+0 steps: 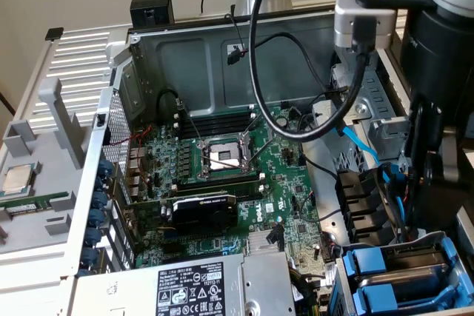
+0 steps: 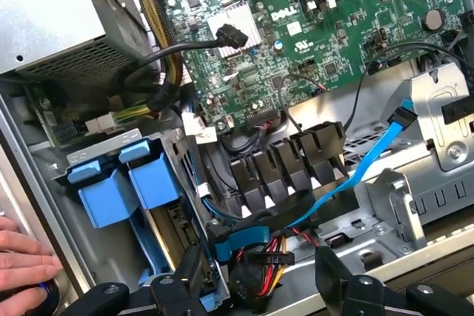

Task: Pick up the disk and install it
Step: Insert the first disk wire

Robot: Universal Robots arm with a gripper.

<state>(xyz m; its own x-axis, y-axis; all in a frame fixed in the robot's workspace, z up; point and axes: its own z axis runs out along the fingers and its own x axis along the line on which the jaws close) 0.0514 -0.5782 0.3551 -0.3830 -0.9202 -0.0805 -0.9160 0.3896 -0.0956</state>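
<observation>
Your gripper [image 2: 256,275] hung open and empty beside the disk [image 2: 109,196] in its cage [image 2: 100,148]; you seemed at the approach, needing to centre it.

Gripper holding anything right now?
No, the gripper stands wide open with nothing clamped in it.
</observation>
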